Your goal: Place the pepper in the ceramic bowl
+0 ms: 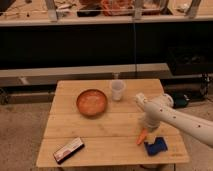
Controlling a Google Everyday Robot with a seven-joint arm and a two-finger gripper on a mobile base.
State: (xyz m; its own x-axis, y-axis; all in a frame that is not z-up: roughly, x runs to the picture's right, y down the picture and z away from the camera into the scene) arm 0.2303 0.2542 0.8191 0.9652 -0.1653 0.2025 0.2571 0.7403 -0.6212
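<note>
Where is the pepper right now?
In the camera view, the pepper sits on the table near its front right corner, just left of the blue block, with the gripper right above it.

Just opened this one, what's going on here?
A robot arm reaches in from the right of the view, its open pincer just above the pepper. The pepper lies on the table beside a blue block. The ceramic bowl sits further left, with no pepper in it.
</note>
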